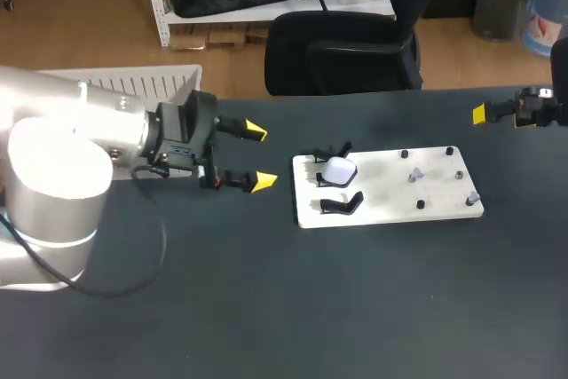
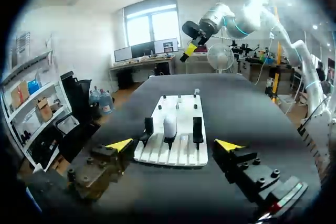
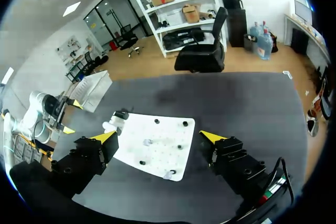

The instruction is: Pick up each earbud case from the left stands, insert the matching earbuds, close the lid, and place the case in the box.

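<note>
A white earbud case rests on the middle one of three black stands at the left end of a white board. Two small earbuds stand on pegs further right on the board. My left gripper hovers open just left of the board, level with the stands. In the left wrist view the case is straight ahead of the open left gripper, a short way off. My right gripper is open, above the tabletop to the right of the board, with the case at the board's far end.
A white slatted box sits at the back left, behind my left arm. The stands on either side of the case hold nothing. Dark tabletop surrounds the board on all sides.
</note>
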`<state>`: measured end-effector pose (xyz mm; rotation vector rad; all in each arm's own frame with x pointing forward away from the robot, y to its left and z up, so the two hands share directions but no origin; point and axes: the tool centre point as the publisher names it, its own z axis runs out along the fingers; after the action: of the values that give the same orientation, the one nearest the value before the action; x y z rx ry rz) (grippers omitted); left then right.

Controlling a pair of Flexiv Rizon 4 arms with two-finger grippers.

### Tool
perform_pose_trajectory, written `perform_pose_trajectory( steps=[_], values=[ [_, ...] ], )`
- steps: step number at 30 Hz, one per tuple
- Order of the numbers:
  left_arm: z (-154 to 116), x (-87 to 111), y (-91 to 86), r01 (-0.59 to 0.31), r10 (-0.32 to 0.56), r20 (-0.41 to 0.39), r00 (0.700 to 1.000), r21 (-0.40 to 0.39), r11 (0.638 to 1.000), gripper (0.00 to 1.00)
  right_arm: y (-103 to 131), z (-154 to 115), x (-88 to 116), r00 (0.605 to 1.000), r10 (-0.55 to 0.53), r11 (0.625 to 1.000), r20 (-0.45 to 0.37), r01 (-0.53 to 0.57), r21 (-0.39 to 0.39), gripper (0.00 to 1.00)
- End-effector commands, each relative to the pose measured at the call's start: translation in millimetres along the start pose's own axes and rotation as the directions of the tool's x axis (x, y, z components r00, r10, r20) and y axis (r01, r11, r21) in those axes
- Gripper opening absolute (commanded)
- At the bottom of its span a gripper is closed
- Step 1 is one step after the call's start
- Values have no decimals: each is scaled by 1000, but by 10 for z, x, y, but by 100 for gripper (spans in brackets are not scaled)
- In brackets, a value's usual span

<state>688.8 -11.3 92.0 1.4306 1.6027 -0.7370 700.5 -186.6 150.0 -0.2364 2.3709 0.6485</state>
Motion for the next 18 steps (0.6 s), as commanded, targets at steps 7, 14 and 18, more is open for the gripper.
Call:
perform_pose_trajectory(
  steps=[7,14,18],
  values=[
    [432,77,-27,52,-52,-36,998,-9,999,100,6,-1,0,1000,0,1000,-1,0,4,100],
    [432,77,-27,52,-52,-36,998,-9,999,100,6,-1,0,1000,0,1000,-1,0,4,100],
    [432,77,-27,52,-52,-36,998,-9,999,100,6,-1,0,1000,0,1000,-1,0,4,100]
  ],
)
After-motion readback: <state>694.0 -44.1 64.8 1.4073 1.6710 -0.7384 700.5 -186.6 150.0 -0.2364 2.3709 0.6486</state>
